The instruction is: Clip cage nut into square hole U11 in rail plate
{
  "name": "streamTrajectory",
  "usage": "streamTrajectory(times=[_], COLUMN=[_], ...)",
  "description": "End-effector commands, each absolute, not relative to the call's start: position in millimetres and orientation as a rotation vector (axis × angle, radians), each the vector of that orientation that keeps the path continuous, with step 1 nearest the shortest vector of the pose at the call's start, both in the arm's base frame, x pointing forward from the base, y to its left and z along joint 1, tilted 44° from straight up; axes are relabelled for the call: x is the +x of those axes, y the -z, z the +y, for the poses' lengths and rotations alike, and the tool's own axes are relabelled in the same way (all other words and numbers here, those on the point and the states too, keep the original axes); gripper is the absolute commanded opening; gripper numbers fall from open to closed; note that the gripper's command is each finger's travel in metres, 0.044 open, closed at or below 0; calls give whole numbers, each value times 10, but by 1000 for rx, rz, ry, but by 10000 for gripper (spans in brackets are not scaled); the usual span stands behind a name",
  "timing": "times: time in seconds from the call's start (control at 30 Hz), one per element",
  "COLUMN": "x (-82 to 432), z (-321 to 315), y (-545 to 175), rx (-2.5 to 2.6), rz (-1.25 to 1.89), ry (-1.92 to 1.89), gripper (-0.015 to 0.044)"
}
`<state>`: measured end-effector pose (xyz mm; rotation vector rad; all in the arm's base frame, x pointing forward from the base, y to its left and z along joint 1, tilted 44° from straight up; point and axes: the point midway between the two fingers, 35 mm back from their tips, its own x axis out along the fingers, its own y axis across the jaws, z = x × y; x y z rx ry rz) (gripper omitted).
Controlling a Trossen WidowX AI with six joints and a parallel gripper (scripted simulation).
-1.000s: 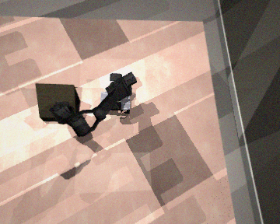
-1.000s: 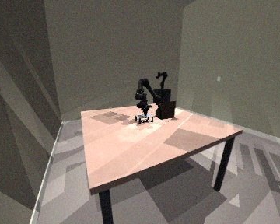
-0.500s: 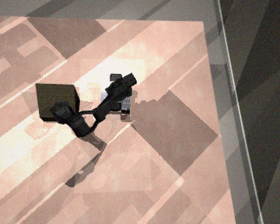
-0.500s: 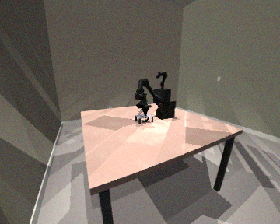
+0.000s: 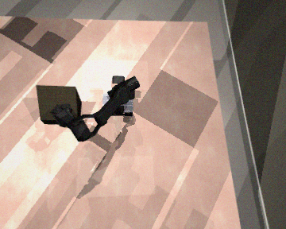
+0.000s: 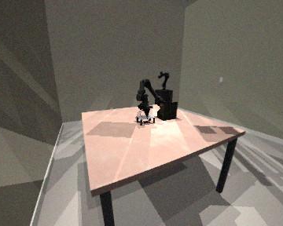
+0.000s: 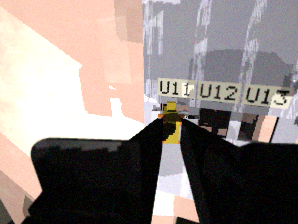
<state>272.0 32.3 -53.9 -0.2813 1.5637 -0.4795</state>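
From where I stand in the room, I see the black arm point(image 5: 106, 111) point(image 6: 145, 84) reaching over the table point(image 5: 177, 175) point(image 6: 120, 153), and its gripper point(image 6: 147, 112) point(image 7: 170, 124) is pointing down to the rail plate point(image 5: 129, 108) point(image 6: 140, 117) point(image 7: 215, 35). This grey plate stands on short dark legs, near the dark box point(image 5: 59, 95) point(image 6: 168, 111). The gripper is closed on the cage nut point(image 7: 171, 137), which is yellow and narrow. Its fingertips are close together, with the nut pinched between them, and some yellow part is visible also beyond the tips.

In the wrist view, the nut is just below the label U11 point(image 7: 174, 88), at the place of its hole. The fingers and the nut cover much of this place, so I cannot tell if the wings are hooked under the plate, or if the flanges rest on it. To the right in this view are the labels U12 point(image 7: 218, 92) and U13 point(image 7: 267, 96), each with an opening below it, and the nut is apart from both openings
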Motion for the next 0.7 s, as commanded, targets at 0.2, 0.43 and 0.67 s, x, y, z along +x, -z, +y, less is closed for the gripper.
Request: streamTrajectory(times=[0.2,0.43,0.67], x=[2719,2719,2718], z=[324,318,311], y=[534,533,531], rx=[-262,-254,-245], rz=[1568,1568,1569], ry=[455,446,436], gripper=[32,32,32])
